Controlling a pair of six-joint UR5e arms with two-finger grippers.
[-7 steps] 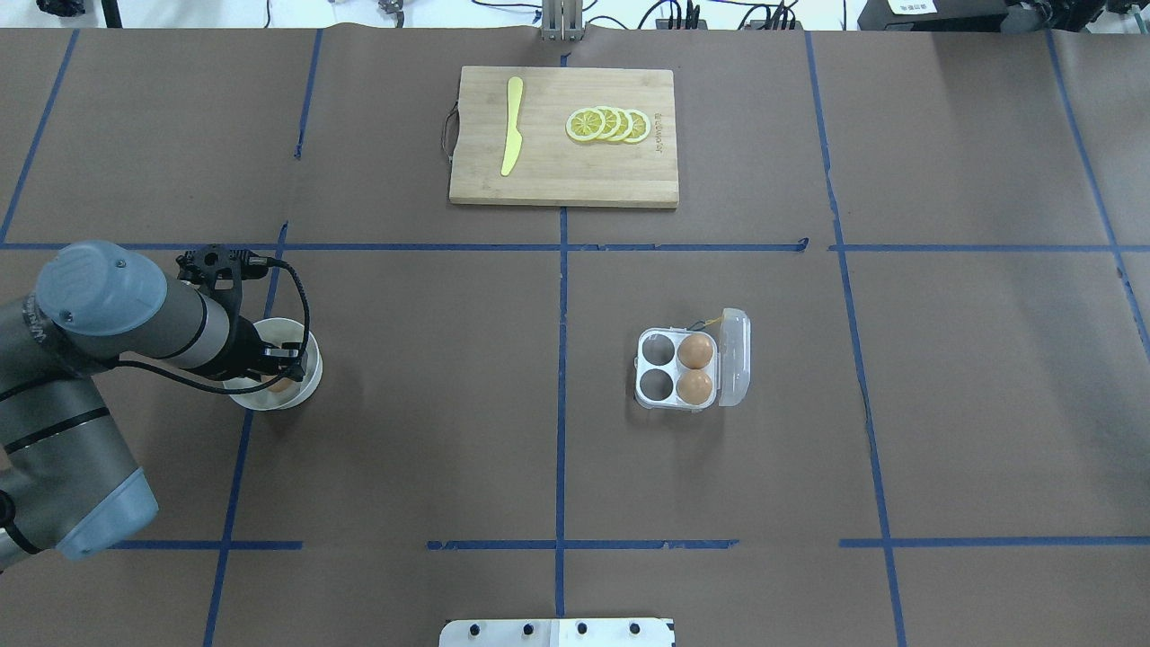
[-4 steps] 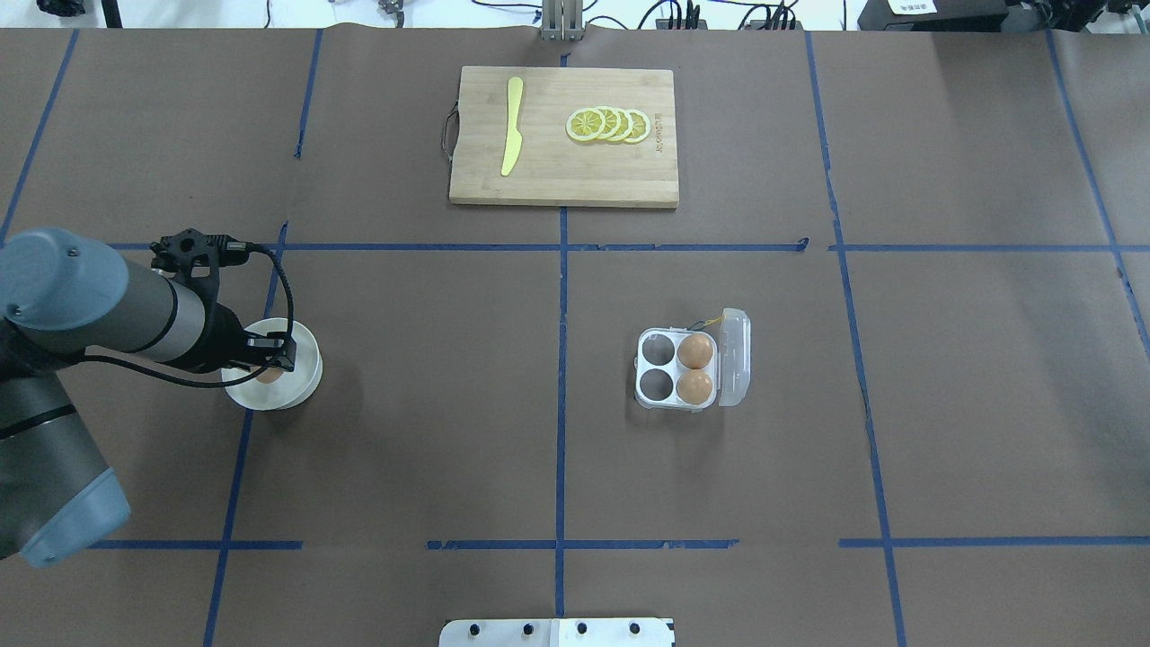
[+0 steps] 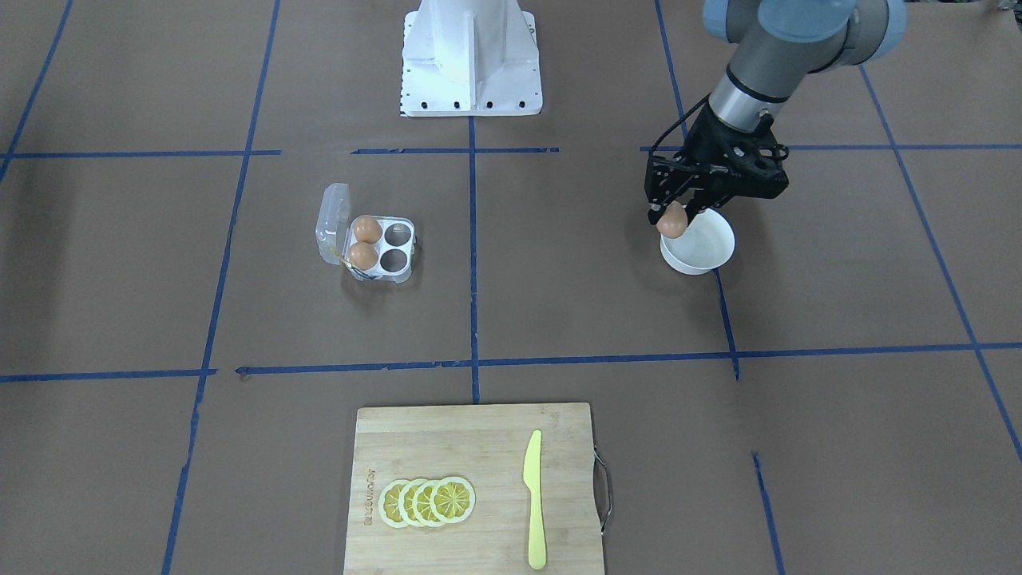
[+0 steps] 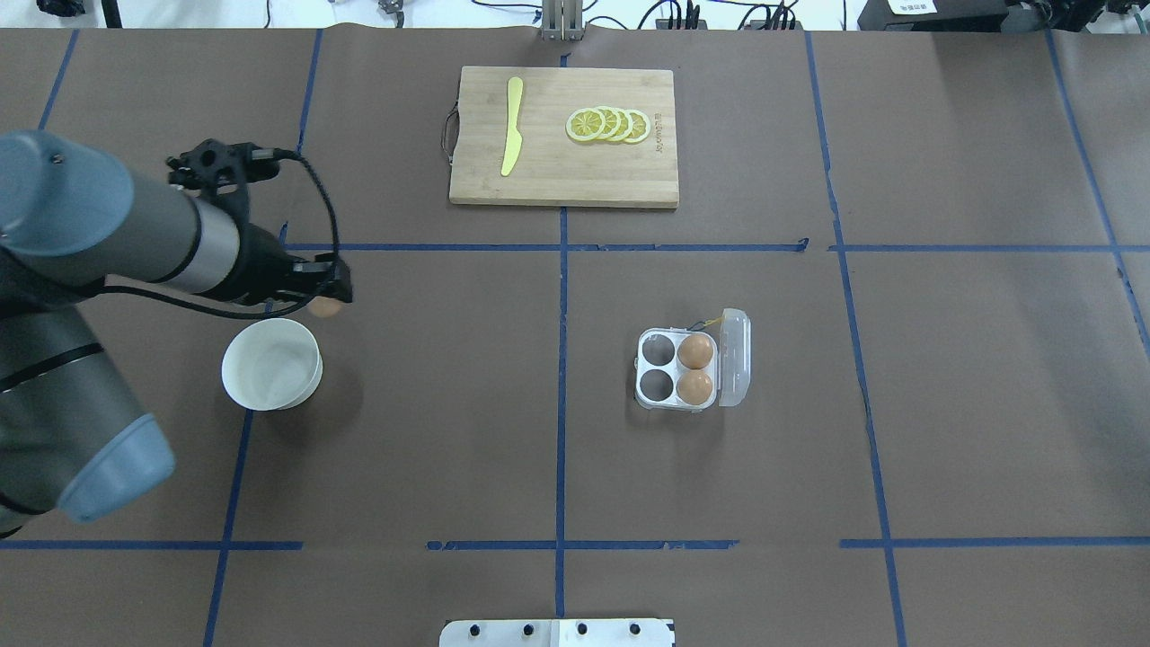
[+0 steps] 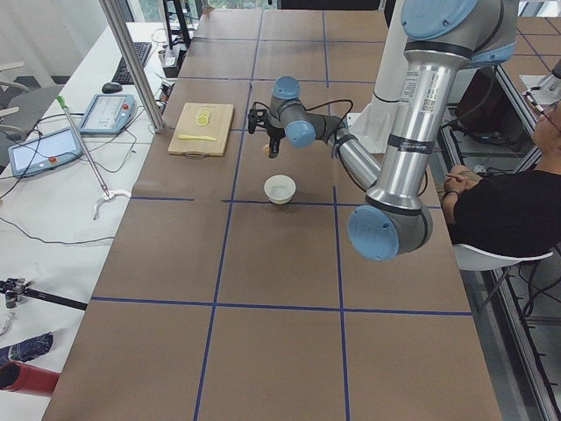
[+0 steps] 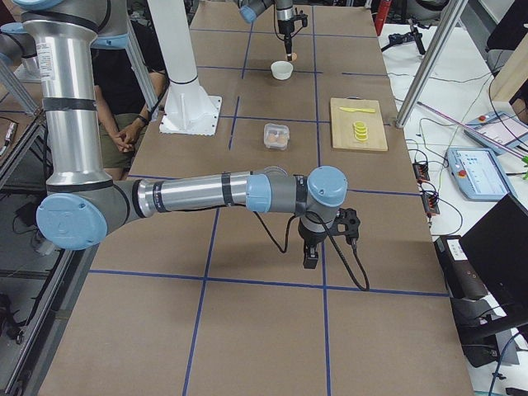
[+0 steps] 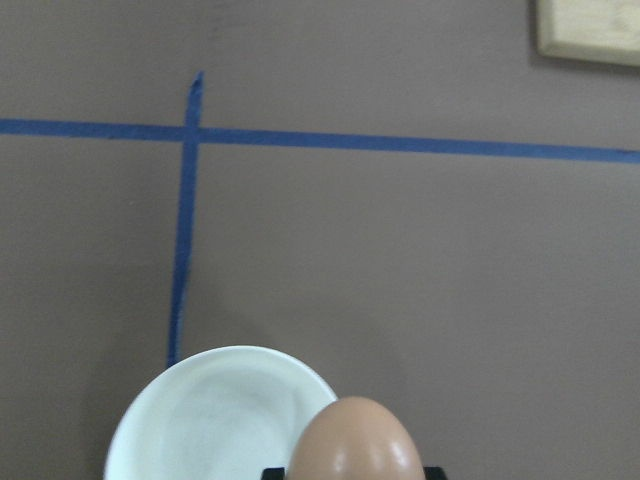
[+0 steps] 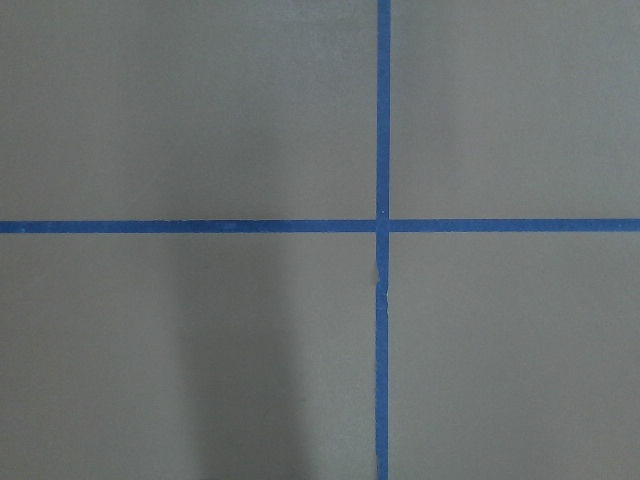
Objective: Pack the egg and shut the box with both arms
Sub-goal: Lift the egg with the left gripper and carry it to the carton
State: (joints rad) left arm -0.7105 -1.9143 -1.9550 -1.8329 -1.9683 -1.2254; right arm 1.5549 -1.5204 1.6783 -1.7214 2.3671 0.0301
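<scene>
— As you look out from the robot's side, what sits nearest on the desk (image 4: 467, 449)?

— On the left, a white bowl (image 4: 269, 367). Level with it to the right is the box (image 4: 676, 369), with its clear lid (image 4: 735, 355) standing open. Two brown eggs (image 4: 695, 351) fill the cells beside the lid.

— And the egg?

— It is in the air just past the bowl's far rim. The left end effector (image 4: 327, 298) is clamped on the egg (image 4: 323, 308), well apart from the box.

— The right end effector (image 6: 310, 262)?

— It hangs over brown desk crossed by blue tape lines (image 8: 383, 225). Only a side view shows it, so I cannot tell whether its fingers are apart or together.

— Farthest?

— A wooden cutting board (image 4: 563, 175), carrying a yellow knife (image 4: 512, 126) and lemon slices (image 4: 608, 124).
</scene>
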